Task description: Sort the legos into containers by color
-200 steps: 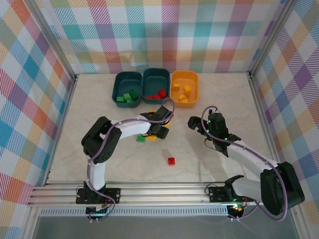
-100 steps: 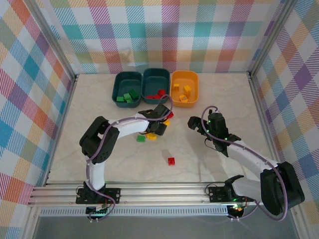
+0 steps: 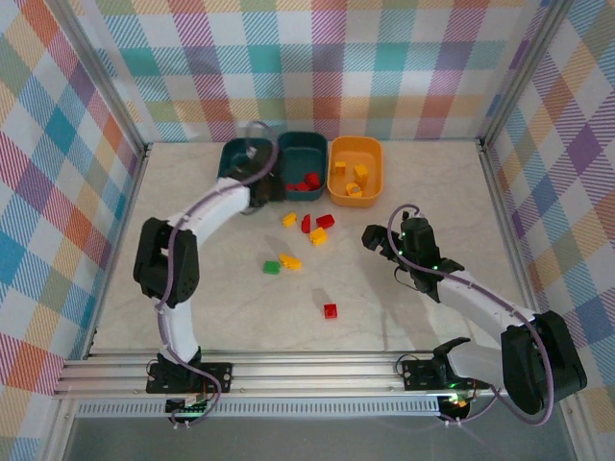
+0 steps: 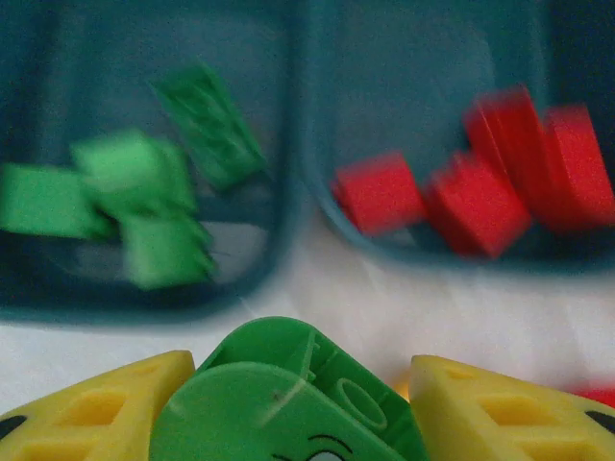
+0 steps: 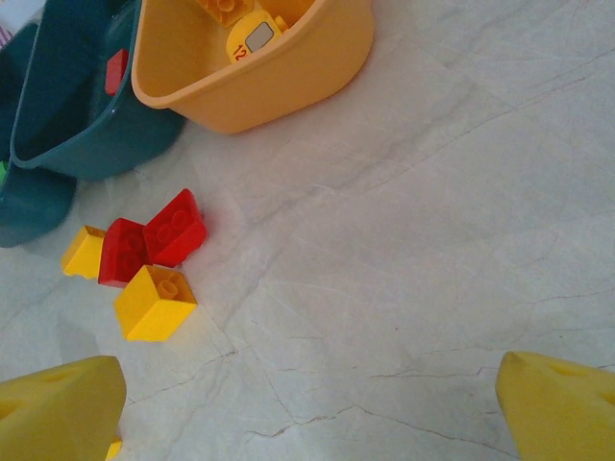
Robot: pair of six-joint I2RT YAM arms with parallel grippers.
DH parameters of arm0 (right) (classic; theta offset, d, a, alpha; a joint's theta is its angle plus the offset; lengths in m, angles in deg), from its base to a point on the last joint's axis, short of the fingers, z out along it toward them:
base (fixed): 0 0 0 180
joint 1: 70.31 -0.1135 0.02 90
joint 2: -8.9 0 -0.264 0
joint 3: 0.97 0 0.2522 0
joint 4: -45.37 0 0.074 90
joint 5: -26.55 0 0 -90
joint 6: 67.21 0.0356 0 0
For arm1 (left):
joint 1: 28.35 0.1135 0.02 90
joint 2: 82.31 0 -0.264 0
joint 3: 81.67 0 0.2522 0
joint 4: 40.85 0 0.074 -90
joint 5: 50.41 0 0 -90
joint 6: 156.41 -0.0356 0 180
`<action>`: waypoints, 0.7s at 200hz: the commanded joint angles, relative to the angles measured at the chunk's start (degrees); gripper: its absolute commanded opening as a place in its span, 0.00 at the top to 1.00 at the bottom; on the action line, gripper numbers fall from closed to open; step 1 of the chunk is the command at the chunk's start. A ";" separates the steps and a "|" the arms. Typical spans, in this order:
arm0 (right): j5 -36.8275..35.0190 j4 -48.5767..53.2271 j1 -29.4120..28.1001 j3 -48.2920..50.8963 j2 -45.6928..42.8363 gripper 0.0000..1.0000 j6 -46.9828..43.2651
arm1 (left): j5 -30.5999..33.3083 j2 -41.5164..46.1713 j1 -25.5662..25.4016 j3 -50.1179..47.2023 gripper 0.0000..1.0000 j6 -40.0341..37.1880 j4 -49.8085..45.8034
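My left jaws clamp a rounded, glossy green lego before the left teal tub of blurred green bricks; red bricks lie in the teal twin; my right jaws gape wide and empty above the veined bench; that wrist view resolves studs on a loose red brick near the smooth orange tub.
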 commanded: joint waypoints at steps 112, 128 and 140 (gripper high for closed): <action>-0.09 0.06 0.11 0.42 -1.17 0.01 -1.44 | -14.09 -24.80 10.83 36.11 0.30 3.36 -15.77; 0.17 0.08 0.12 0.42 -1.04 0.01 -1.58 | -13.65 -22.21 10.23 34.49 0.20 2.73 -15.13; 0.57 -0.02 0.15 0.19 -0.89 0.01 -1.73 | -12.72 -18.52 9.45 31.47 0.13 1.35 -13.33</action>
